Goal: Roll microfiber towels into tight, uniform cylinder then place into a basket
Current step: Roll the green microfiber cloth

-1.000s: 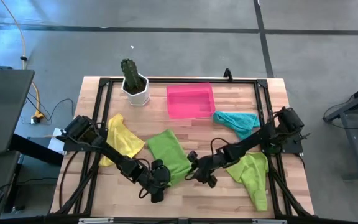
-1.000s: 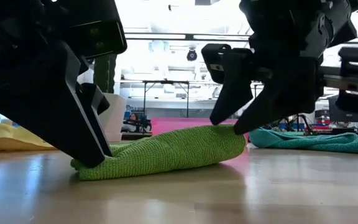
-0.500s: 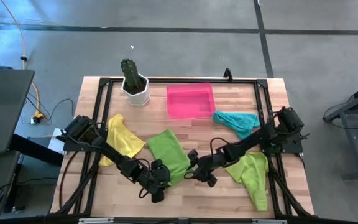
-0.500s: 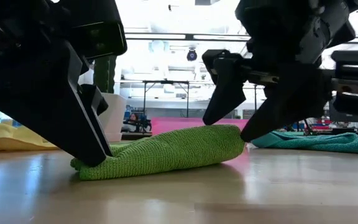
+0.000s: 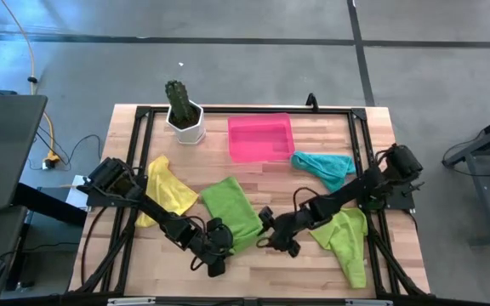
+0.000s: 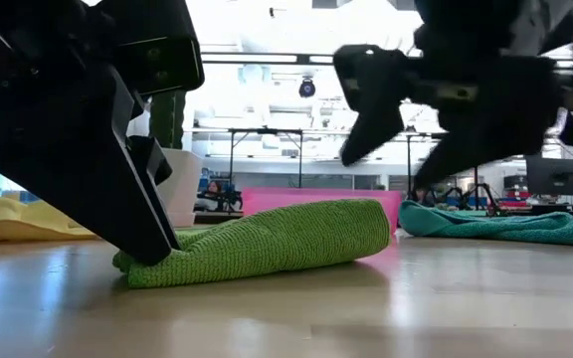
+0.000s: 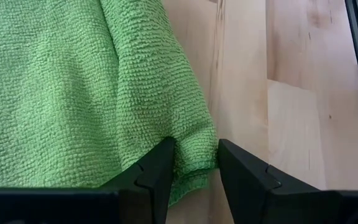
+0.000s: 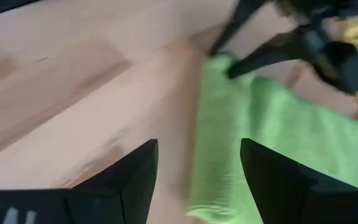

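Overhead view: the wooden worktop (image 5: 313, 140) carries the pink basket (image 5: 261, 137) at its far edge, a white pot with a cactus (image 5: 183, 116) beside it, a yellow towel (image 5: 167, 187), a teal towel (image 5: 323, 166) just beside the basket, a second lime towel (image 5: 345, 238) under the right arm, and the central lime green towel (image 5: 232, 211), partly folded, lying well short of the basket. Only this view shows all four cloths and both arms converging on the towel's near edge.

Low view: the central towel (image 6: 267, 242) appears as a loose, thick fold resting on the worktop; the left gripper (image 6: 152, 239) presses down at its one end, while the right gripper (image 6: 396, 154) hangs above the other end, clear of the cloth, fingers spread wide.

Left wrist view: the left gripper (image 7: 194, 171) pinches the towel's folded corner (image 7: 191, 149) between its two fingers (image 7: 157, 171), the cloth bunched in the gap and the worktop bare alongside it.

Right wrist view: the right gripper's fingers (image 8: 135, 177) stand apart with nothing between them; the towel's edge (image 8: 229, 137) lies beyond and between them, untouched, with the left gripper (image 8: 253, 37) visible at its far end.
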Available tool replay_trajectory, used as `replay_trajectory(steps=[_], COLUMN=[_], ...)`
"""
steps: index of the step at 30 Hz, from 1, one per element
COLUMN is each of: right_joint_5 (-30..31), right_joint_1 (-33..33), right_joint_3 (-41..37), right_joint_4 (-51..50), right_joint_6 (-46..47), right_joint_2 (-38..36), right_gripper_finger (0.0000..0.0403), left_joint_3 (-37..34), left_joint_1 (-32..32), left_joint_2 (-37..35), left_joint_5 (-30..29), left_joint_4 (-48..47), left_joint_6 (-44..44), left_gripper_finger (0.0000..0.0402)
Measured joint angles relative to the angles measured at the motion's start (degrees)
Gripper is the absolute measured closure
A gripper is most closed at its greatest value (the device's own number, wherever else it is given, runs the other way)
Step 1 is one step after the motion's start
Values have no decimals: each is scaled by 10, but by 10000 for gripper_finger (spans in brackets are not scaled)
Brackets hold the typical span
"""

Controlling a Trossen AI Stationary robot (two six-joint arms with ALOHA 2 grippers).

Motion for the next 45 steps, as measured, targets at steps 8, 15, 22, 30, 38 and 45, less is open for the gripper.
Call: replay_trajectory(steps=[8,15,22,30,38,45], right_joint_5=[59,66,78,75,75,126], right_joint_1=[1,-2,-22,-35,-34,-25], right_joint_3=[0,0,0,1,1,-4], right_joint_4=[13,40,35,44,42,17], right_joint_6=[0,-4,0,3,26,-23], right_joint_2=[54,56,58,91,93,54], right_gripper_finger=[180,180,181,181,209,241], left_joint_3=[-1,-1,-1,-1,0,0], left_joint_1=[4,4,4,4,4,4], left_joint_2=[0,1,1,1,1,1], left_joint_5=[1,1,0,1,3,3], left_joint_4=[5,14,15,15,16,16], left_joint_6=[0,0,-2,-2,-2,-1], left_gripper_finger=[282,282,282,282,282,282])
